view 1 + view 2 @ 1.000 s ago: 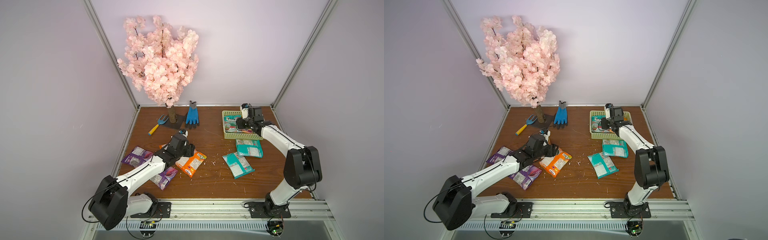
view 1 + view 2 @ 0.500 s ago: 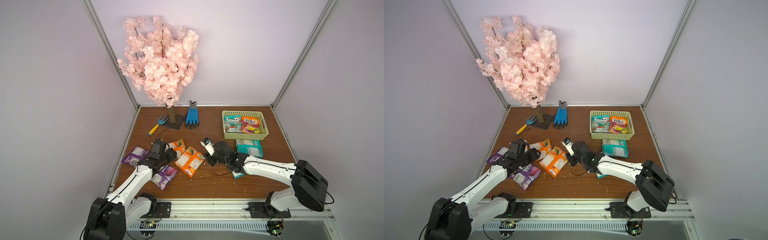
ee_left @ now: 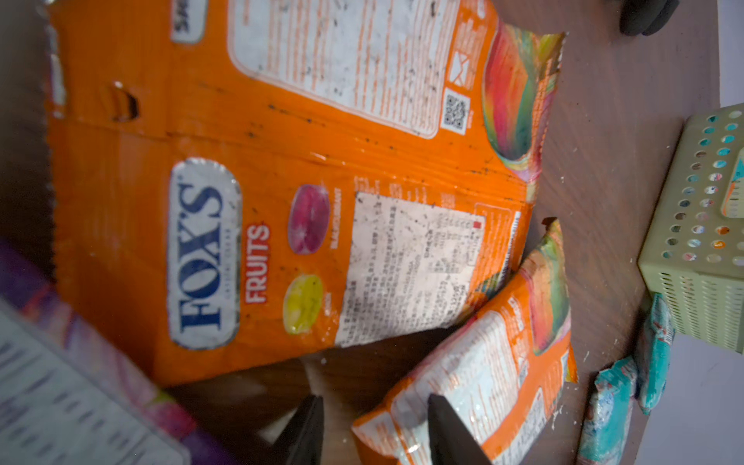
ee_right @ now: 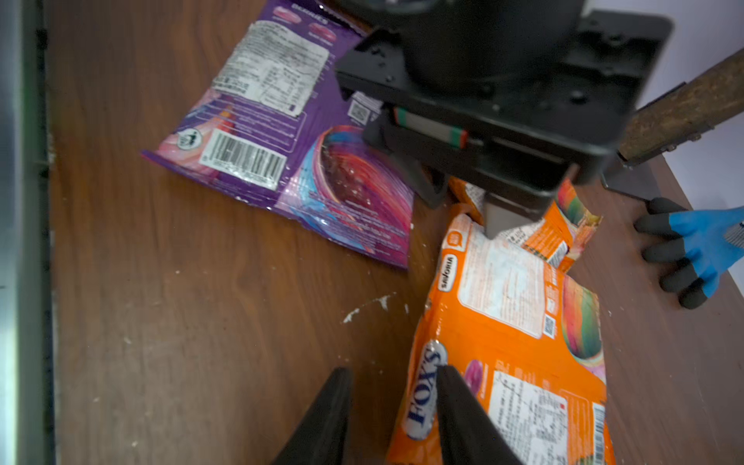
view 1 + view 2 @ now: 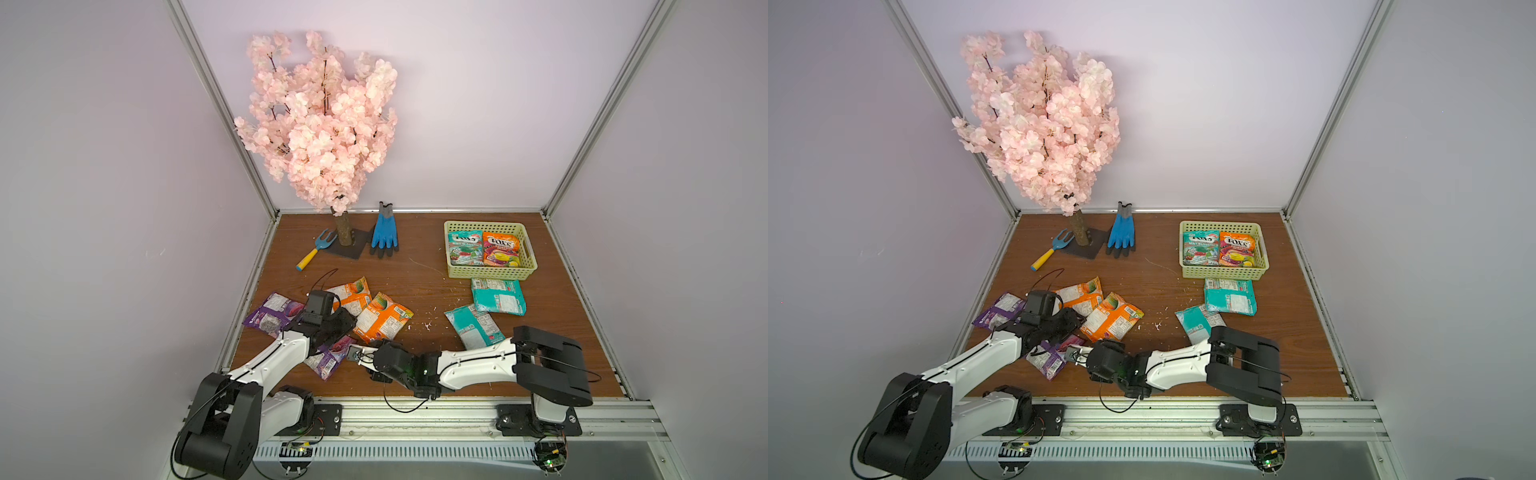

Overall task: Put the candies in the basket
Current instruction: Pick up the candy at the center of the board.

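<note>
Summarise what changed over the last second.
The right gripper left the pale yellow-green lattice plastic basket and swung across to the nearer flat glossy orange candy packet; the left gripper pulled back, then returned to it. Both jaws apart. Basket and glossy teal packets unmoved.

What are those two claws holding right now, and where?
Nothing yet. Both the left gripper and right gripper stand open astride edges of one orange packet, which lies on the table.
</note>
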